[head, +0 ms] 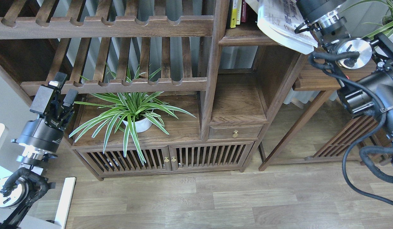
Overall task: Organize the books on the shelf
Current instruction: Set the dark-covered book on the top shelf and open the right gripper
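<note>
A white book with blue characters (284,27) lies tilted on the shelf (244,36) at the top right, and its lower corner hangs past the shelf's right side. My right arm (349,51) rises in front of that book and leaves the view at the top edge, so its gripper is out of sight. The dark-covered and pale lavender books are not visible. My left gripper (58,95) hangs at the far left by the slatted rack, open and empty.
Slim yellow and red spines (237,11) stand at the shelf's left end. A potted spider plant (133,111) sits on the low cabinet top. Below the shelf are an open cubby (237,101) and a small drawer (235,132). A side table (314,81) stands at right.
</note>
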`<state>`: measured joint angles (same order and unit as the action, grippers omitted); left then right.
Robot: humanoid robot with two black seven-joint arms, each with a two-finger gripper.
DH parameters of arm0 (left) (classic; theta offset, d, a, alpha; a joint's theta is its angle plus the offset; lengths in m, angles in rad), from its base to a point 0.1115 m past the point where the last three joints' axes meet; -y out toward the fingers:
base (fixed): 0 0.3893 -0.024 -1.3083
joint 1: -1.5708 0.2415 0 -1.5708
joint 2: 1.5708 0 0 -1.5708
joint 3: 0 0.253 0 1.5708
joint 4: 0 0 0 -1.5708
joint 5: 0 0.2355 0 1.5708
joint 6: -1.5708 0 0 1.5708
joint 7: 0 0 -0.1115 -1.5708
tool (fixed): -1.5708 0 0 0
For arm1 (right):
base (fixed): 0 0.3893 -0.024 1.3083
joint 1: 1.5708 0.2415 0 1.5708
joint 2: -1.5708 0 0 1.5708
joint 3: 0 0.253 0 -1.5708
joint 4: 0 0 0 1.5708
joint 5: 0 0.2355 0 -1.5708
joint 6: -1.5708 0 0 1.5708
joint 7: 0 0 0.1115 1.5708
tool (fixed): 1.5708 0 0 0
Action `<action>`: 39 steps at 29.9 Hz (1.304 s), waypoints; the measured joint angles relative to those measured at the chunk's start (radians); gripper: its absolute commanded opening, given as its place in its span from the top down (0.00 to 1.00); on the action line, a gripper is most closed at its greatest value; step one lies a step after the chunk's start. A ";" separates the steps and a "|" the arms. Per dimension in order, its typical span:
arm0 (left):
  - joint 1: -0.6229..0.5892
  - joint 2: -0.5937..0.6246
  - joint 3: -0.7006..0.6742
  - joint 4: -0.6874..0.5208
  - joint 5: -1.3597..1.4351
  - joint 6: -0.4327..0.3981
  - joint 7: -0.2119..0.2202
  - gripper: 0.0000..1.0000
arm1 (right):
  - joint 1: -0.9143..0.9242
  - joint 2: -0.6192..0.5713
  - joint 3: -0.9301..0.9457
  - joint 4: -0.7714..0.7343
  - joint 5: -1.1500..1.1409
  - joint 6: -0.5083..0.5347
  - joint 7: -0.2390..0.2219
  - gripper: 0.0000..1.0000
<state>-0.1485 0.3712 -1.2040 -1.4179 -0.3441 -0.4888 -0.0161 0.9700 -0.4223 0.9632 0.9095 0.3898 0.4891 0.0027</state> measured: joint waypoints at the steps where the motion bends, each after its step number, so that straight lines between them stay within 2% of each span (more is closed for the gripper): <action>1: 0.003 0.000 0.001 0.000 0.000 0.000 0.000 0.01 | 0.004 0.008 0.000 -0.018 0.000 0.000 0.000 0.93; 25: 0.005 -0.002 0.001 -0.003 0.001 0.000 0.000 0.01 | 0.084 0.031 0.000 -0.261 -0.044 -0.001 -0.003 0.89; 30: 0.005 -0.001 0.001 -0.003 0.001 0.000 -0.001 0.01 | 0.095 0.041 0.000 -0.273 -0.045 0.000 -0.002 0.81; 39: 0.010 0.000 0.000 -0.002 0.001 0.000 -0.004 0.01 | 0.099 0.053 -0.001 -0.275 -0.051 0.000 -0.002 0.80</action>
<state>-0.1387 0.3711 -1.2042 -1.4197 -0.3435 -0.4884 -0.0200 1.0686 -0.3693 0.9618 0.6345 0.3391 0.4887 0.0004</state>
